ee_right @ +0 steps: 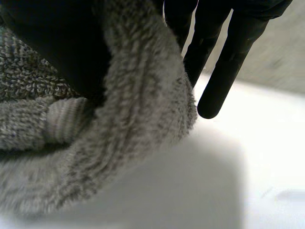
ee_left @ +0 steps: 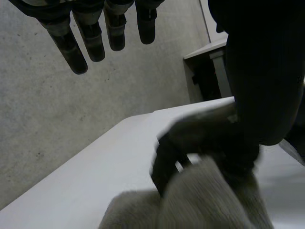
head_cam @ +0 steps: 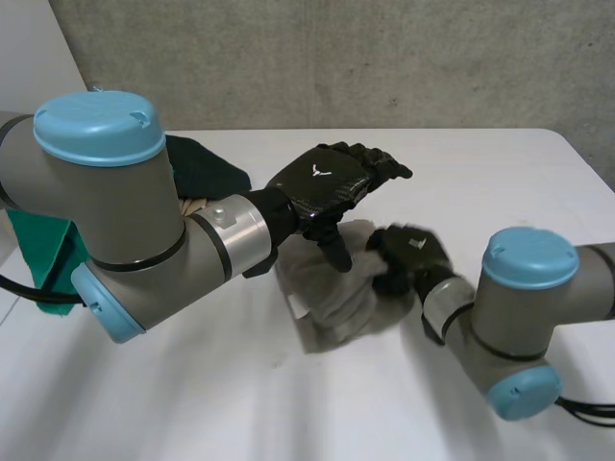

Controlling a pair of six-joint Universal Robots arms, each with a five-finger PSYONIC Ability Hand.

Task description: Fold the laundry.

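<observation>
The left hand [head_cam: 324, 182] hovers open, fingers straight, over the grey towel [head_cam: 332, 303] bunched mid-tabletop [head_cam: 480, 182]. At the towel's 3 o'clock edge the right hand [head_cam: 413, 254] pinches a fold, best carried across evenly, edges aligned.

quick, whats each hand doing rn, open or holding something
left hand: open, fingers straight, over the grey towel.
right hand: shut on the grey towel's edge, pinched between thumb and fingers.
</observation>
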